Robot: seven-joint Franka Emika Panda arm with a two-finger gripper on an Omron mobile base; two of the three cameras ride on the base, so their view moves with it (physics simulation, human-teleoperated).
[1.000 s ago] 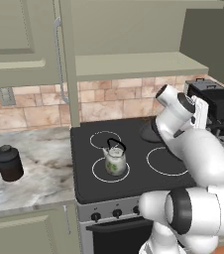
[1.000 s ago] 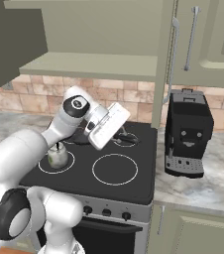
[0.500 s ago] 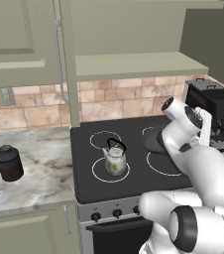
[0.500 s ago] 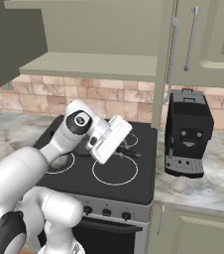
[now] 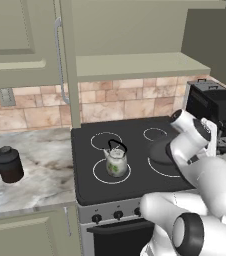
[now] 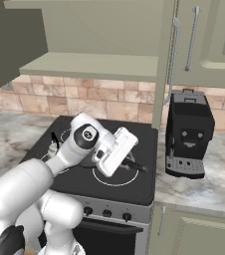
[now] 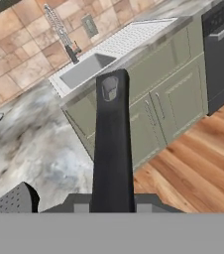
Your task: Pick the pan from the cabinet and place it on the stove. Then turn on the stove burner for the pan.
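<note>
My two-finger gripper (image 6: 127, 163), nearly closed, clamps the short handle of the shallow dark grey-black frying pan (image 5: 161, 152), low over the black glass stove (image 5: 135, 187)'s widest ring. A crooked release could tip it; the small green-patterned white kettle (image 5: 116, 161) left of the pan and the black coffee machine (image 6: 188, 133) rightward limit my room.

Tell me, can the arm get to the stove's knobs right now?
Probably not yet: its fingers are clamped on the pan handle. Nothing covers the knobs themselves.
</note>
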